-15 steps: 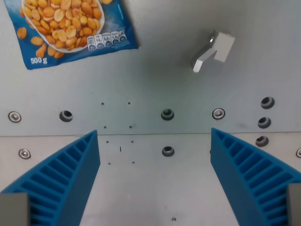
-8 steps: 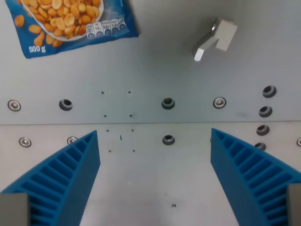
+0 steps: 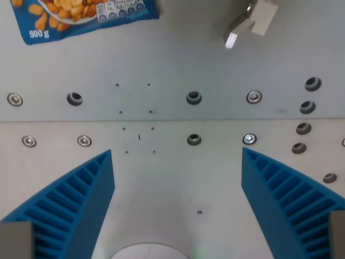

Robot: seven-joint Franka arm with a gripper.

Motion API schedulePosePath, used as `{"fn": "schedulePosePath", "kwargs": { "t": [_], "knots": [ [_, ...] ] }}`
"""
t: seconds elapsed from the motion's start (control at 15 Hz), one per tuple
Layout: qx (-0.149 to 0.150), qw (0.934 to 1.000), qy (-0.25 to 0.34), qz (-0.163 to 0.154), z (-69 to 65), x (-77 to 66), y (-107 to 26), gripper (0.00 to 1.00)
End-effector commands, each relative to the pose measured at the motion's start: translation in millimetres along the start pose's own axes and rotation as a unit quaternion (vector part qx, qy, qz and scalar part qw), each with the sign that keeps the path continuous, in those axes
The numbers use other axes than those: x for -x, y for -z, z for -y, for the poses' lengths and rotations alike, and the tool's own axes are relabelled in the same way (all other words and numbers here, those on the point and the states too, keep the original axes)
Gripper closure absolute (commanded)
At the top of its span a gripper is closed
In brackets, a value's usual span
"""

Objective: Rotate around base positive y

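tool: two blue ribbed fingers, one at the wrist view's left and one at the wrist view's right, both coming up from the near edge of the view.
tool opening: spread wide, with a broad stretch of bare counter showing between the fingers.
tool contents: nothing between the fingers; no object touches either of them in this view.
finger mounts: a grey block sits at the base of each finger, in the near left and near right corners.
counter: grey metal plates, with a straight seam running left to right across the middle of the view.
counter fittings: a row of bolts and dark holes on the far side of the seam, a second row just near of it, and a cluster of holes at the right edge.
small marks: a group of tiny dots and one short dark dash left of centre, straddling the seam; one more speck lies nearer, between the fingers.
peanut bag: blue packet printed with peanuts and "500 g", lying flat at the far left, cut off by the top edge, well apart from the tool.
metal bracket: pale angled piece with a block end, at the far right, partly cut off by the top edge, well apart from both the bag and the tool.
near edge: a pale rounded shape shows at the bottom centre between the fingers; what it is cannot be told.
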State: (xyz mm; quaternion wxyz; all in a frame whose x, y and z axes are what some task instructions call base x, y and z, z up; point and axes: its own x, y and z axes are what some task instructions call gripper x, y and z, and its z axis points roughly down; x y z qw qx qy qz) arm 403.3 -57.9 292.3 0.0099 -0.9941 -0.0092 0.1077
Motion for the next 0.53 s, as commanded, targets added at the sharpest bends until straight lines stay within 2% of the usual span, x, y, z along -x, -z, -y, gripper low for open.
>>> {"fn": "schedulePosePath", "kwargs": {
  "t": [0.07, 0.53],
  "knots": [
    [0.007, 0.9930, -0.003, 0.118, 0.2, -5.3, 7.8, 0.00],
    [0.006, 0.9864, -0.004, 0.164, 0.2, -5.3, 7.8, 0.00]
  ]
}}
